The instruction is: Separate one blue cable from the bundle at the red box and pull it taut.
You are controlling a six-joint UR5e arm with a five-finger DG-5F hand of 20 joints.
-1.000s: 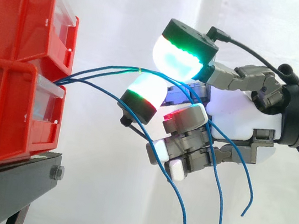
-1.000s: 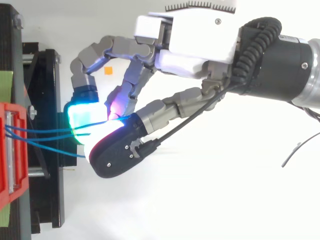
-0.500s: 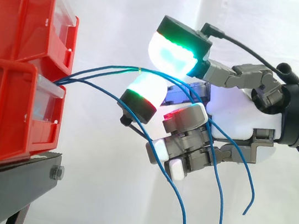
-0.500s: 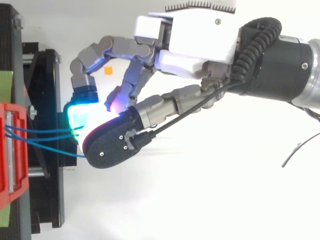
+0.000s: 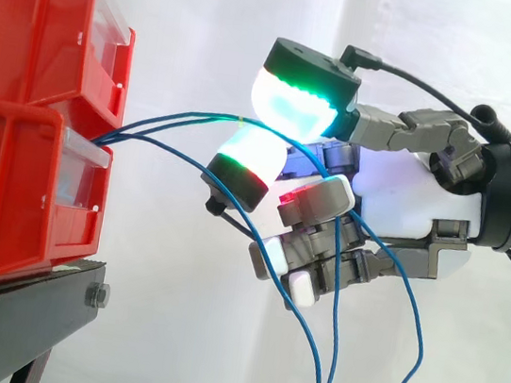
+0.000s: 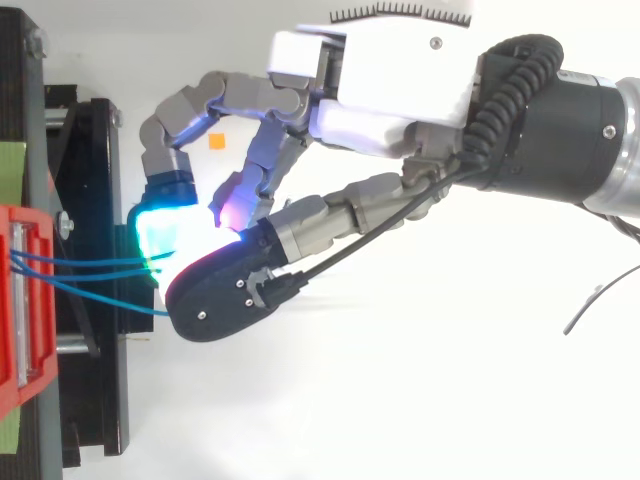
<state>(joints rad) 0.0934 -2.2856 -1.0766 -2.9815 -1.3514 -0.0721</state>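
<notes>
Centre: hand (image 5: 407,199) curled round thin blue cables (image 5: 195,116) from red plastic bins (image 5: 18,120) at left. None singled out (ends dangle lower right); nothing taut yet.

Blue cables (image 6: 90,264) run from red box (image 6: 42,310) under the robot hand (image 6: 400,80)

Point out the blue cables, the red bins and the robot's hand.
blue cables (image 5: 199,115): side view, on the stretch between the bins and the hand.
red bins (image 5: 9,185): side view, on the lower bin's side wall.
hand (image 5: 406,203): side view, on its white palm.
</notes>
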